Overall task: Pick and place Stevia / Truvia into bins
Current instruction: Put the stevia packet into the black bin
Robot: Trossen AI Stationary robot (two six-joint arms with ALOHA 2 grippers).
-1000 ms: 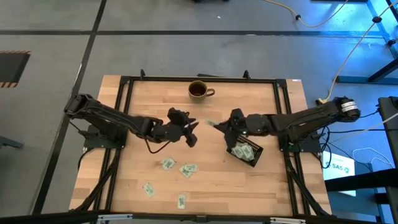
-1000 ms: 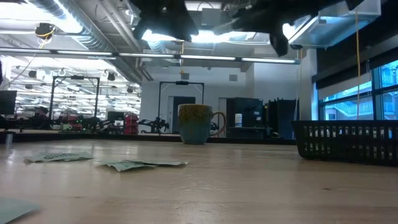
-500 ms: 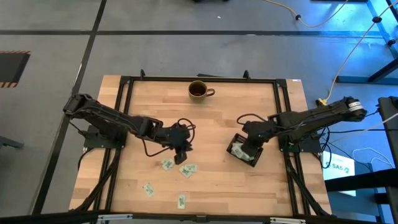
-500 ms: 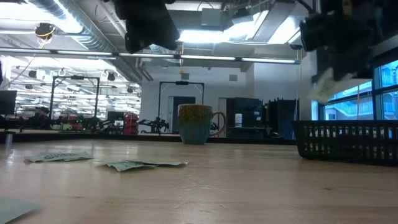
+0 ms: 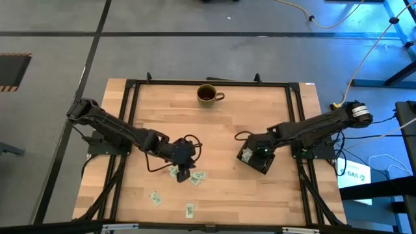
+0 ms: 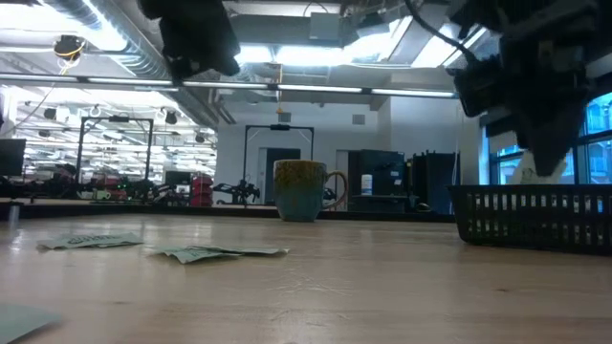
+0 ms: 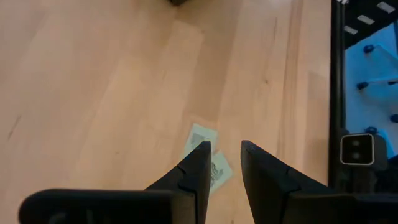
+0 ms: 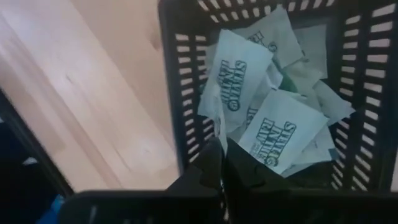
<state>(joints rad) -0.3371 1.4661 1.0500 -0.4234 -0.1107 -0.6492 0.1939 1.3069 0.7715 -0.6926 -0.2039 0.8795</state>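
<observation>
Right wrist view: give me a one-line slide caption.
Right hand over the black slotted plastic bin, pinching one pale green-and-white paper sachet above the pile inside.

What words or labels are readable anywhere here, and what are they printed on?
"STEVIA IN THE RAW": on the green-and-white sachets lying in the black tray, right wrist view; the small print beneath is blurred.
"SAS": seemingly, on a white box on the floor beside the table, high view; too small to be sure.
The loose sachets on the table: print too small to read.
</observation>
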